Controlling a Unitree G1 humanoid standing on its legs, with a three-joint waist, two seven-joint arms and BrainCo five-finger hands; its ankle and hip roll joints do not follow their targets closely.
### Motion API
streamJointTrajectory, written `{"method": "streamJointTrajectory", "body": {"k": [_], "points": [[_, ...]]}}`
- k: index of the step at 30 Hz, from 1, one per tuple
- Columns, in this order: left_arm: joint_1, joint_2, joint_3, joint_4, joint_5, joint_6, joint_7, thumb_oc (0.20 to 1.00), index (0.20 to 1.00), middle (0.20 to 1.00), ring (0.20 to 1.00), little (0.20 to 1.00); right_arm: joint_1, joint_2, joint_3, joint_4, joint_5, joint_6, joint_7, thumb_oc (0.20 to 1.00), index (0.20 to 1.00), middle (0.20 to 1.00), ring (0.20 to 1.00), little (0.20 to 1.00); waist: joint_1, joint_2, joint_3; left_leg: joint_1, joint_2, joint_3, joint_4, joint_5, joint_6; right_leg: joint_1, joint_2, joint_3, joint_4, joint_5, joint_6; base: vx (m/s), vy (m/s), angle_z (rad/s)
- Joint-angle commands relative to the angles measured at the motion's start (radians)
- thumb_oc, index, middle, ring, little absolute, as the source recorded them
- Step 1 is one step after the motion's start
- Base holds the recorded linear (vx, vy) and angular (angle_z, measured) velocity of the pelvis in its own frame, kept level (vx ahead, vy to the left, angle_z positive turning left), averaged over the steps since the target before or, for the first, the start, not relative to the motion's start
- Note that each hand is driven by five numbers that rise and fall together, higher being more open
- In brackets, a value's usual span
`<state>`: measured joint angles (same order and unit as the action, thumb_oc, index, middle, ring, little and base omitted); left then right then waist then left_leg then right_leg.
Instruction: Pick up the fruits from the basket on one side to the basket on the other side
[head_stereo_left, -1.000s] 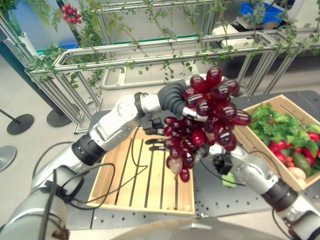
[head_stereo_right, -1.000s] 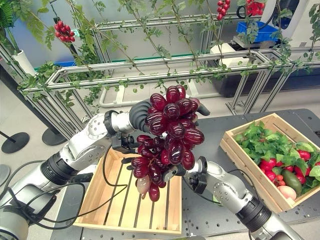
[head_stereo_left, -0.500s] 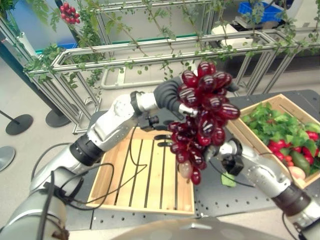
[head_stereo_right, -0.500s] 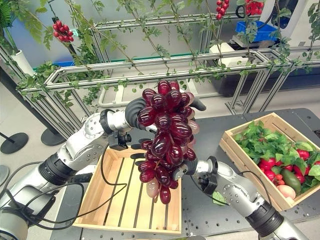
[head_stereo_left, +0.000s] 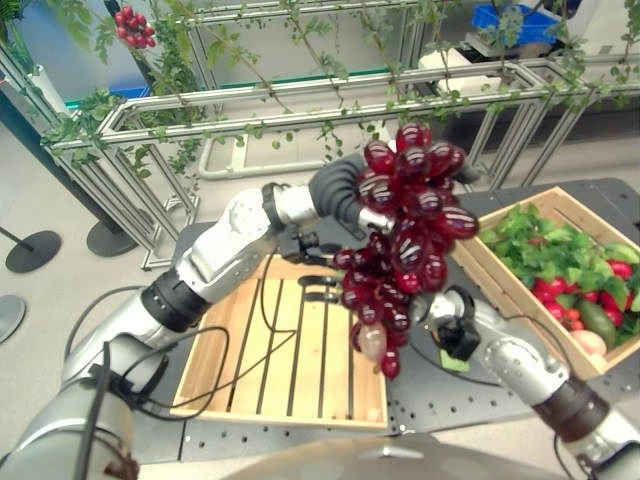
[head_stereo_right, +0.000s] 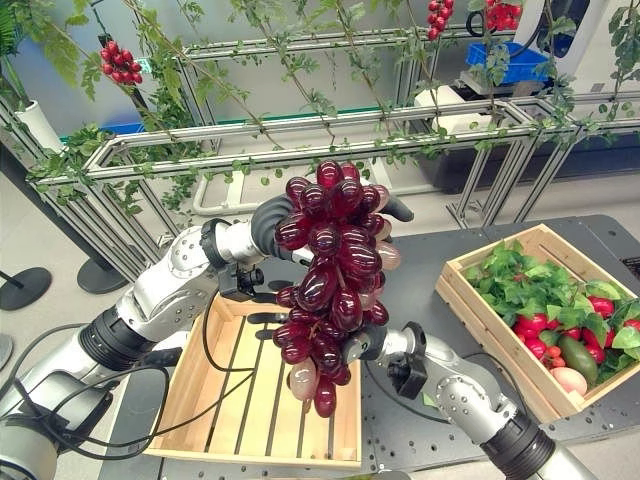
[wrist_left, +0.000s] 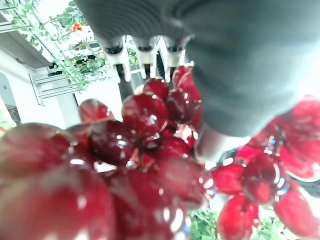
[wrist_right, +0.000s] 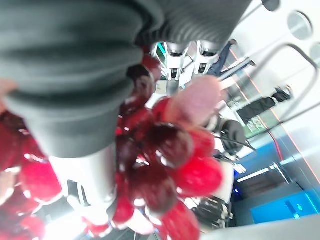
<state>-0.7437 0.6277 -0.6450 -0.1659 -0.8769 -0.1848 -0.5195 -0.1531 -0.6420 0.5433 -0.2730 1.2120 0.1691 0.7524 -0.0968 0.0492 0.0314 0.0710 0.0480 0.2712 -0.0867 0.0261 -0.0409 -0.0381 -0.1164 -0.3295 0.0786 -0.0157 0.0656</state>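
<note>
The large bunch of glossy dark-red grapes hangs in the air above the right edge of the empty slatted wooden crate, near the head camera. The left hand grips the top of the bunch, its fingers curled round the upper grapes. The right hand sits against the lower part of the bunch; its fingers are open. To the right, a second wooden crate holds green leaves and assorted red and green produce. Both crates rest on the dark perforated table.
</note>
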Motion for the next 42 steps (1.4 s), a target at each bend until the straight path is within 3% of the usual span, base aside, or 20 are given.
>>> {"method": "streamJointTrajectory", "body": {"k": [1, 3, 4, 5, 7, 8, 9, 37, 38, 39, 40, 42], "points": [[-0.071, -0.027, 0.045, 0.078, 0.010, -0.076, 0.024, 0.200, 0.200, 0.200, 0.200, 0.200, -0.038, 0.040, 0.013, -0.127, 0.089, -0.019, 0.015, 1.000, 1.000, 1.000, 1.000, 1.000, -0.007, -0.046, 0.002, 0.043, -0.047, -0.013, 0.033, -0.059, -0.008, 0.020, 0.017, -0.013, 0.068, -0.008, 0.090, 0.00, 0.000, 0.00], [-0.072, -0.029, 0.045, 0.079, 0.019, -0.081, 0.031, 0.200, 0.200, 0.200, 0.200, 0.200, -0.040, 0.049, 0.018, -0.120, 0.094, -0.025, 0.007, 1.000, 1.000, 1.000, 1.000, 1.000, -0.007, -0.047, 0.003, 0.041, -0.047, -0.014, 0.035, -0.059, -0.008, 0.019, 0.017, -0.011, 0.068, -0.007, 0.090, 0.00, 0.000, 0.00], [-0.070, -0.033, 0.045, 0.078, 0.019, -0.081, 0.032, 0.200, 0.200, 0.200, 0.200, 0.200, -0.042, 0.056, 0.023, -0.116, 0.098, -0.026, 0.005, 0.865, 0.865, 0.865, 0.865, 0.865, -0.006, -0.047, 0.003, 0.041, -0.047, -0.014, 0.035, -0.059, -0.008, 0.019, 0.017, -0.011, 0.067, -0.007, 0.090, 0.00, 0.000, 0.00], [-0.067, -0.038, 0.046, 0.080, 0.018, -0.081, 0.033, 0.200, 0.200, 0.200, 0.200, 0.200, -0.043, 0.065, 0.029, -0.111, 0.102, -0.026, 0.003, 0.837, 0.837, 0.837, 0.837, 0.837, -0.006, -0.046, 0.003, 0.041, -0.047, -0.014, 0.035, -0.059, -0.008, 0.019, 0.017, -0.011, 0.067, -0.007, 0.089, 0.00, 0.000, 0.00], [-0.064, -0.043, 0.044, 0.079, 0.020, -0.079, 0.030, 0.200, 0.200, 0.200, 0.200, 0.200, -0.046, 0.075, 0.038, -0.109, 0.104, -0.025, 0.002, 0.416, 0.416, 0.416, 0.416, 0.416, -0.005, -0.046, 0.003, 0.041, -0.047, -0.015, 0.035, -0.060, -0.008, 0.019, 0.017, -0.011, 0.067, -0.008, 0.089, 0.00, 0.000, 0.00], [-0.061, -0.046, 0.044, 0.079, 0.021, -0.079, 0.030, 0.200, 0.200, 0.200, 0.200, 0.200, -0.045, 0.078, 0.039, -0.108, 0.104, -0.027, 0.001, 0.278, 0.278, 0.278, 0.278, 0.278, -0.005, -0.046, 0.003, 0.041, -0.047, -0.015, 0.036, -0.060, -0.009, 0.019, 0.017, -0.010, 0.066, -0.008, 0.088, 0.00, 0.000, 0.00], [-0.061, -0.046, 0.044, 0.078, 0.021, -0.079, 0.030, 0.200, 0.200, 0.200, 0.200, 0.200, -0.045, 0.078, 0.039, -0.108, 0.104, -0.027, 0.001, 0.209, 0.209, 0.209, 0.209, 0.209, -0.005, -0.046, 0.003, 0.041, -0.047, -0.015, 0.036, -0.060, -0.009, 0.019, 0.017, -0.010, 0.066, -0.008, 0.088, 0.00, 0.000, 0.00], [-0.028, -0.089, 0.052, 0.102, 0.030, -0.086, 0.041, 0.200, 0.200, 0.200, 0.200, 0.200, -0.012, 0.110, 0.042, -0.091, 0.135, -0.045, -0.011, 0.200, 0.200, 0.200, 0.200, 0.200, -0.010, -0.046, 0.007, 0.045, -0.043, -0.013, 0.039, -0.065, -0.010, 0.019, 0.020, -0.006, 0.068, -0.011, 0.087, 0.00, 0.000, 0.00], [-0.022, -0.092, 0.054, 0.104, 0.033, -0.085, 0.046, 0.420, 0.420, 0.420, 0.420, 0.420, -0.012, 0.112, 0.041, -0.092, 0.136, -0.045, -0.011, 0.200, 0.200, 0.200, 0.200, 0.200, -0.010, -0.046, 0.007, 0.044, -0.044, -0.014, 0.039, -0.065, -0.009, 0.019, 0.021, -0.005, 0.068, -0.010, 0.087, 0.00, 0.000, 0.00], [-0.022, -0.092, 0.054, 0.104, 0.033, -0.085, 0.046, 0.533, 0.533, 0.533, 0.533, 0.533, -0.012, 0.112, 0.042, -0.092, 0.136, -0.045, -0.011, 0.200, 0.200, 0.200, 0.200, 0.200, -0.010, -0.046, 0.007, 0.044, -0.044, -0.014, 0.039, -0.065, -0.009, 0.019, 0.021, -0.005, 0.068, -0.010, 0.087, 0.00, 0.000, 0.00], [-0.019, -0.092, 0.056, 0.104, 0.039, -0.085, 0.050, 1.000, 1.000, 1.000, 1.000, 1.000, -0.010, 0.113, 0.041, -0.092, 0.136, -0.045, -0.011, 0.200, 0.200, 0.200, 0.200, 0.200, -0.010, -0.046, 0.007, 0.044, -0.044, -0.013, 0.040, -0.065, -0.009, 0.020, 0.021, -0.006, 0.068, -0.010, 0.087, 0.00, 0.000, 0.00], [-0.025, -0.088, 0.053, 0.110, 0.069, -0.085, 0.067, 1.000, 1.000, 1.000, 1.000, 1.000, -0.009, 0.113, 0.041, -0.090, 0.134, -0.050, -0.016, 0.200, 0.200, 0.200, 0.200, 0.200, -0.008, -0.045, 0.007, 0.044, -0.043, -0.013, 0.038, -0.064, -0.010, 0.022, 0.022, -0.008, 0.067, -0.010, 0.087, 0.00, 0.000, 0.00]]}}
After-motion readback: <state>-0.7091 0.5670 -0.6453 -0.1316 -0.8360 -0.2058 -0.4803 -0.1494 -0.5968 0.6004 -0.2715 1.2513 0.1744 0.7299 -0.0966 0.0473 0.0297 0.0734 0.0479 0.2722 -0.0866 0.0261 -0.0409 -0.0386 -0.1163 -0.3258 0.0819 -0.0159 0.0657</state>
